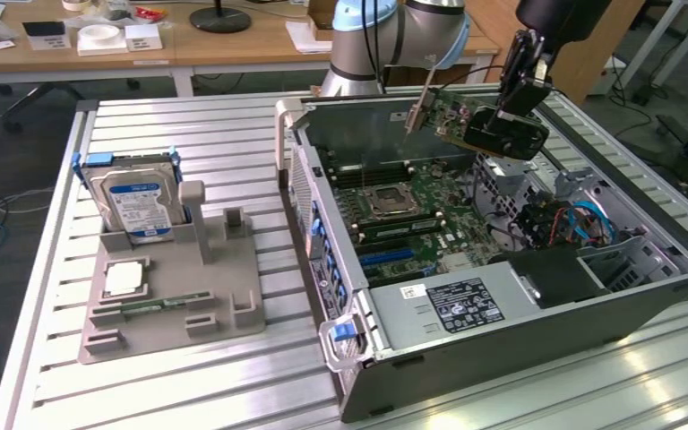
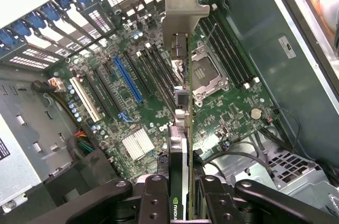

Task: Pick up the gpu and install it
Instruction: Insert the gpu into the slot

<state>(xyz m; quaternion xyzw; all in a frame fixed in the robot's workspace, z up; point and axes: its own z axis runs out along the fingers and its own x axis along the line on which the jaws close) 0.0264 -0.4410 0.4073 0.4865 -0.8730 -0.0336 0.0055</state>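
The gpu [image 1: 478, 121] hangs in the air above the open computer case [image 1: 500, 305], over its far end. Its green board, black cooler block [image 1: 505, 136] and silver end bracket [image 1: 419, 111] all show. My gripper [image 1: 521, 97] is shut on the card from above. In the wrist view the gpu [image 2: 183, 128] is seen edge-on between my fingers [image 2: 154, 198], its bracket [image 2: 183, 12] pointing away from me over the motherboard [image 2: 228, 113]. A long blue slot [image 2: 127, 78] lies on the board to one side of the card.
At the exterior view's left, a grey fixture [image 1: 236, 296] holds an upright hard drive [image 1: 139, 204], a small chip [image 1: 125, 278] and a thin memory stick [image 1: 153, 305]. The case walls and drive cage [image 1: 559, 269] ring the motherboard. Desks stand behind the slatted table [image 1: 201, 134].
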